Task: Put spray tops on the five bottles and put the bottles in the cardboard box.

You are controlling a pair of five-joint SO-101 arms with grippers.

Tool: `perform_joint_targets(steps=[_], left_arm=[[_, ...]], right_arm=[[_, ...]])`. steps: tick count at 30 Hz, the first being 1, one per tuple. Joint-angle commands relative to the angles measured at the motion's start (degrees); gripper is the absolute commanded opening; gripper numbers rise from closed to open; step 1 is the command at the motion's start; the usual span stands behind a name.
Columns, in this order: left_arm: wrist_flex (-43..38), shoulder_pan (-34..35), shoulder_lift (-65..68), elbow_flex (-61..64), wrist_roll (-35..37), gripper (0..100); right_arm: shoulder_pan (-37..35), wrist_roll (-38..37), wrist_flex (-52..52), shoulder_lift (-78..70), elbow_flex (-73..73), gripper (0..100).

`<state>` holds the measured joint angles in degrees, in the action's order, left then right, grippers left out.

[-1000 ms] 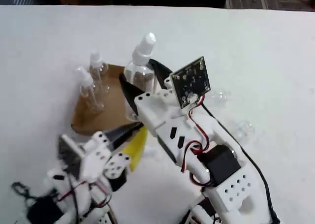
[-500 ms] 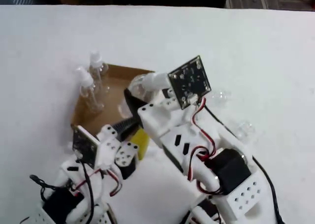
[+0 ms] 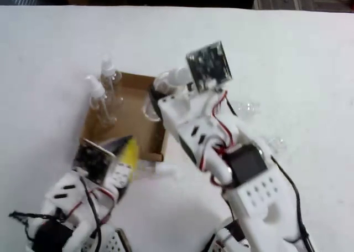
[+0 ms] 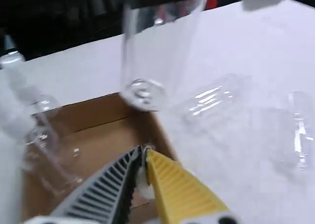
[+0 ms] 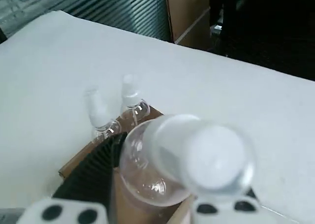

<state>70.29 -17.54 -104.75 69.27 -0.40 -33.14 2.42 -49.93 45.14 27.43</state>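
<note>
No readable text anywhere that I can spot. The cardboard box [image 3: 141, 127] is plain brown. The big bottle [image 5: 142, 177] and the two small bottles [image 3: 104, 105] carry no label. Any print on the circuit board [image 3: 208, 63] is too small to make out.

shallow brown cardboard box [image 3: 135, 127] on white table [image 3: 298, 52], two clear spray-topped bottles [image 3: 102, 109] upright at its far corner, third bottle [image 5: 182, 160] topped, held above box edge, fourth bottle [image 3: 246, 108] and fifth bottle [image 3: 275, 144] lying on table beside
</note>
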Motion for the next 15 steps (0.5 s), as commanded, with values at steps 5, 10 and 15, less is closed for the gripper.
perform_joint_targets(steps=[5,10,15], left_arm=[[-2.37,25.89,-0.04,-1.41,-0.79,2],[-11.78,34.42,0.04,7.30,-0.53,2],[-16.44,37.76,0.04,13.89,-0.44,2]], right_arm=[[1.98,0.09,6.37,-9.27,-2.02,1.5],[2.33,0.09,10.86,-16.04,-2.02,1.6],[2.33,0.09,16.48,-24.04,-2.02,1.6]])
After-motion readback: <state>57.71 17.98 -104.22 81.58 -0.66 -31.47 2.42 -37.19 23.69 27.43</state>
